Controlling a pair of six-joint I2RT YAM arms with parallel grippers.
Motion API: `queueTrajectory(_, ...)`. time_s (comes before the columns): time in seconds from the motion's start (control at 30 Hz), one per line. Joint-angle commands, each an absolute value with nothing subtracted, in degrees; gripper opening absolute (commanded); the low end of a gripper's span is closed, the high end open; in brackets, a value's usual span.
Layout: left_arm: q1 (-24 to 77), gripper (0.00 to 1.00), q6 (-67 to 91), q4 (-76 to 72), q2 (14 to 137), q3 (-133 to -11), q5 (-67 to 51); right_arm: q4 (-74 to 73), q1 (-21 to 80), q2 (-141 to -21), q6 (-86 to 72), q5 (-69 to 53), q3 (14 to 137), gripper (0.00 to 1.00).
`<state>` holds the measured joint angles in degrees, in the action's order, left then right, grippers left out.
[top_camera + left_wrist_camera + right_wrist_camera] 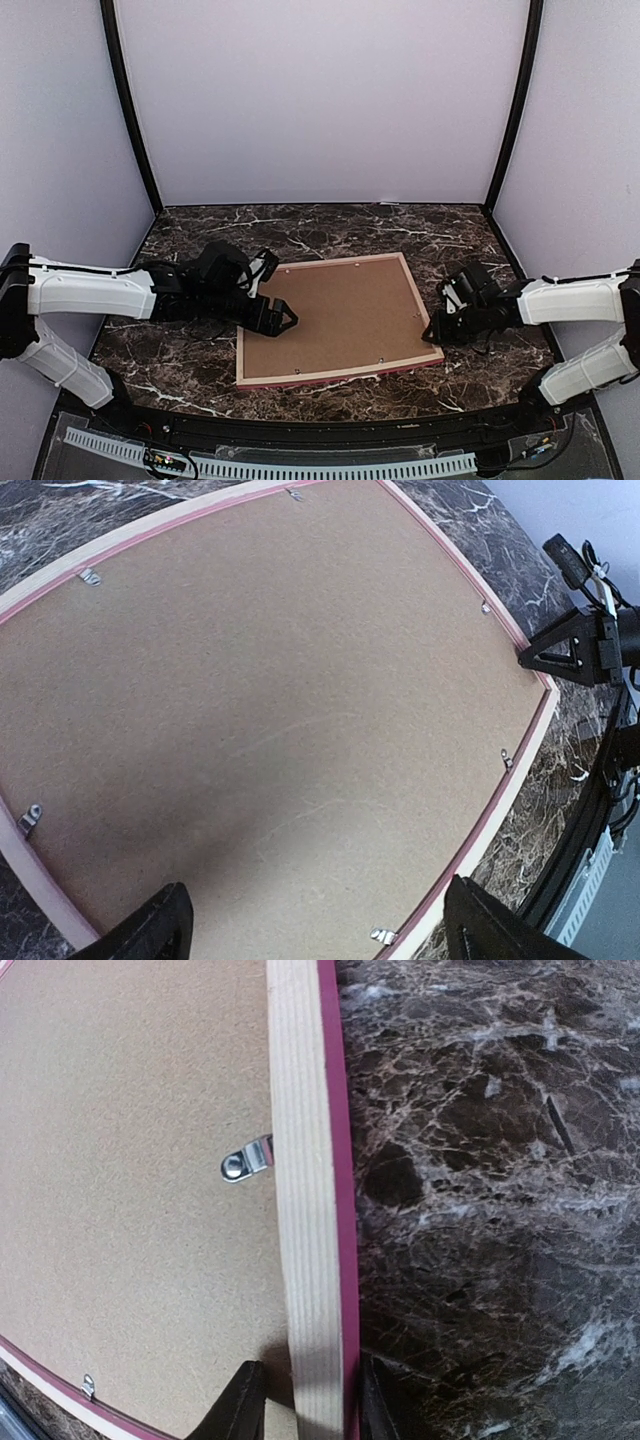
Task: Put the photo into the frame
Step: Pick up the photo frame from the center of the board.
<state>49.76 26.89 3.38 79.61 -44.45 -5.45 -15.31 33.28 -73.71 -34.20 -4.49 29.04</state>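
The frame [340, 373] lies face down in the middle of the marble table, its pale wood rail edged in pink [300, 1210]. A brown backing board [345, 315] fills it, held by small metal tabs [245, 1163]. The photo is out of view. My left gripper [285, 320] hovers open over the board's left part, its fingertips [168, 925] wide apart above the board [270, 700]. My right gripper [432, 335] straddles the frame's right rail, one finger [243, 1405] over the board a little off the rail, the other against the pink outer edge.
Dark marble tabletop [200, 365] surrounds the frame. White enclosure walls with black corner posts [128, 110] stand at the back and sides. A black rail with a white cable track [300, 465] runs along the near edge between the arm bases.
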Motion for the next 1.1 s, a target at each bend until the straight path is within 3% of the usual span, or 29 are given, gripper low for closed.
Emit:
queueTrajectory(0.0, 52.8, 0.88, 22.1, 2.9, 81.4, -48.3, -2.1, -15.0, 33.8, -76.7, -35.0, -2.9, 29.0, 0.31)
queueTrajectory(0.57, 59.8, 0.87, 14.4, 7.0, 88.7, -56.4, -0.9, -8.8, 33.7, -87.5, -33.9, -1.1, 36.1, 0.16)
queueTrajectory(0.9, 67.8, 0.88, 6.6, 14.3, 96.7, -64.1, 12.1, -17.0, 32.6, -83.0, -30.8, -6.0, 42.9, 0.00)
queueTrajectory(1.07, 71.7, 0.90, 3.2, 19.2, 99.9, -67.4, 17.5, -23.0, 31.6, -81.0, -29.0, -8.0, 46.9, 0.00)
